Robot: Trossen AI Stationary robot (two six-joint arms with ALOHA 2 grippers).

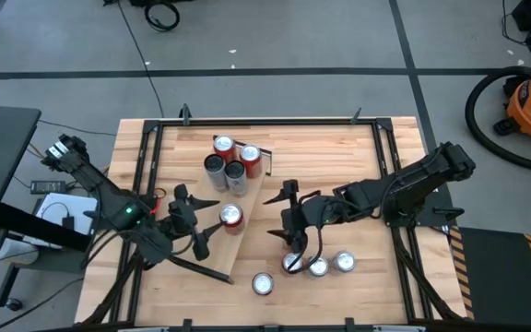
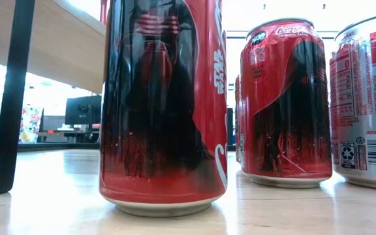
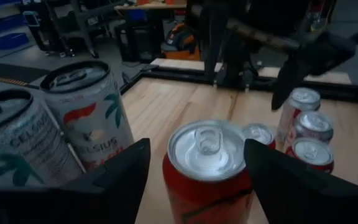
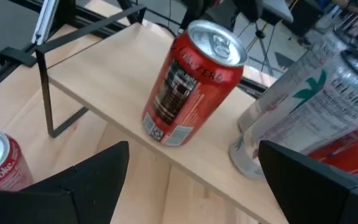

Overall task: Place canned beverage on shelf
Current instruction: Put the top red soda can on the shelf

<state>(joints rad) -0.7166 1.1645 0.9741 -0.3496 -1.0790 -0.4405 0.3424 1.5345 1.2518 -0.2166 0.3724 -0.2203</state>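
your left gripper (image 1: 195,224) sits low over the near end of the shelf (image 1: 247,217), fingers spread to either side of a red can (image 1: 232,216) that stands upright on the plank. in the left wrist view the can (image 3: 209,167) sits between the two dark fingers (image 3: 114,180), with a gap showing on each side; whether they touch it you can't tell.

at the far end of the shelf a cluster of four cans (image 1: 231,162) stands together, black and silver tops. the silver celsius cans (image 3: 91,112) show beside the left gripper in its wrist view.

your right gripper (image 1: 289,217) hangs just off the shelf's right edge, fingers spread wide with nothing between them. its camera looks across the plank at the red can (image 4: 191,81) and two celsius cans (image 4: 303,106).

four more cans stand on the table (image 1: 358,157) itself near its front edge: three (image 1: 318,266) close together below the right gripper, one (image 1: 263,283) apart to their left. the low view looks past these (image 2: 165,104) from table height.
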